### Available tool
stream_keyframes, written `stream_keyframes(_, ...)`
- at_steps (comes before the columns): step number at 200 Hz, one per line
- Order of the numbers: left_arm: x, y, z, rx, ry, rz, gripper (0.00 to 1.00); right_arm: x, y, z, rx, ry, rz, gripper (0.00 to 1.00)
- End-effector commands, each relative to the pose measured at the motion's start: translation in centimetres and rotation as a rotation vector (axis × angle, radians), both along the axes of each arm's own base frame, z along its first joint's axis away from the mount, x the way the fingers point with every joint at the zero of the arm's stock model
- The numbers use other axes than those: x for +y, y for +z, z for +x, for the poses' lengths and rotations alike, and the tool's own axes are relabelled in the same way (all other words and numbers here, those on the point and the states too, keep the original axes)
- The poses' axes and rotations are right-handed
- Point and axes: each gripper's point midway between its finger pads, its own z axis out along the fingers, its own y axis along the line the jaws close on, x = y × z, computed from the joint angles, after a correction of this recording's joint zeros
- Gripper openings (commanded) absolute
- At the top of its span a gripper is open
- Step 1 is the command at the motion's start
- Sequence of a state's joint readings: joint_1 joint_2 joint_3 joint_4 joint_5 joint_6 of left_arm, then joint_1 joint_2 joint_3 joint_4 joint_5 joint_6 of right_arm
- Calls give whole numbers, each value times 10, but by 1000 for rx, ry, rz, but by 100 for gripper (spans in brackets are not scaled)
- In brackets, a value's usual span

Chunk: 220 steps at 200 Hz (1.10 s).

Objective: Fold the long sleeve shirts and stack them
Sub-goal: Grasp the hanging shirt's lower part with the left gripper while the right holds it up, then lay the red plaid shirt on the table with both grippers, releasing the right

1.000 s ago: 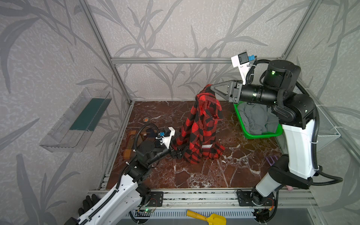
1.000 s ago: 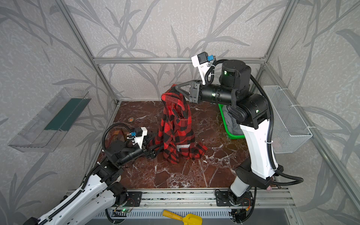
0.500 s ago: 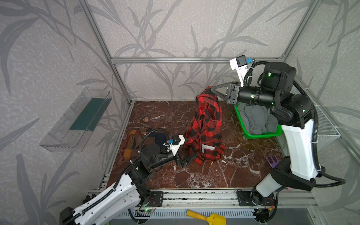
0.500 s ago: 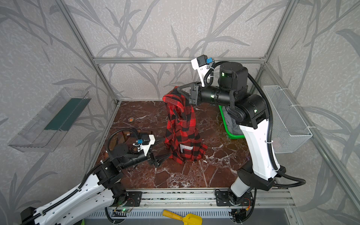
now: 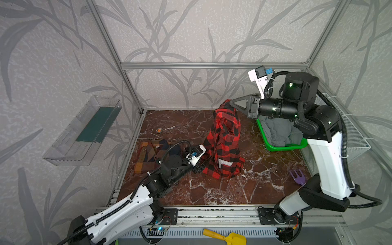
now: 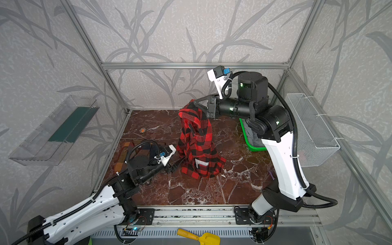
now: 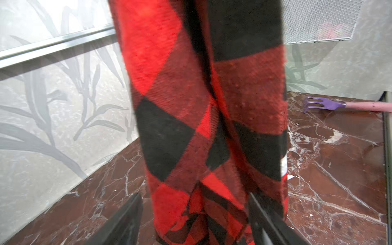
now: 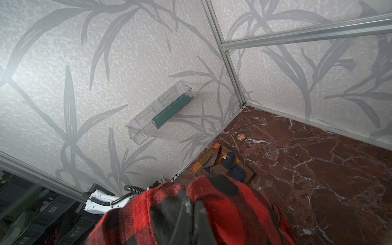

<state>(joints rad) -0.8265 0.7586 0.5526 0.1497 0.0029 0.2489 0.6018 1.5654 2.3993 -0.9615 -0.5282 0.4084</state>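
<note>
Grey wallpaper with a big darker leaf print covers the walls (image 5: 191, 31) on all three sides; aluminium frame bars (image 5: 212, 65) run up the corners and across the back; the worktop (image 5: 212, 191) is glossy dark red-brown marble with white veins; a clear plastic shelf (image 5: 84, 131) with a dark green insert hangs on the left wall, a white wire basket (image 6: 311, 131) on the right one; lighting's soft and even

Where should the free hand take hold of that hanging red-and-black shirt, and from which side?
Probably the lower edge of the red-and-black shirt, from the left, just above the table. The right hand pinches its top, so it hangs in a narrow column that the open left hand can straddle.
</note>
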Motion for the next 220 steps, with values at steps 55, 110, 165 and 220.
stream_keyframes(55, -1, -1, 0, -54, -7, 34, 78, -5, 34, -24, -113, 71, 88, 0)
stream_keyframes(110, -2, 10, 11, -75, 30, 32, 31, -6, 30, -29, -112, 83, 93, 0)
stream_keyframes(165, 66, 83, -2, -181, 257, -45, 0, -32, -12, 13, -24, -37, 85, 0)
stream_keyframes(220, 103, 147, -22, -112, 318, 3, 0, -85, -77, 87, 192, -232, 130, 0)
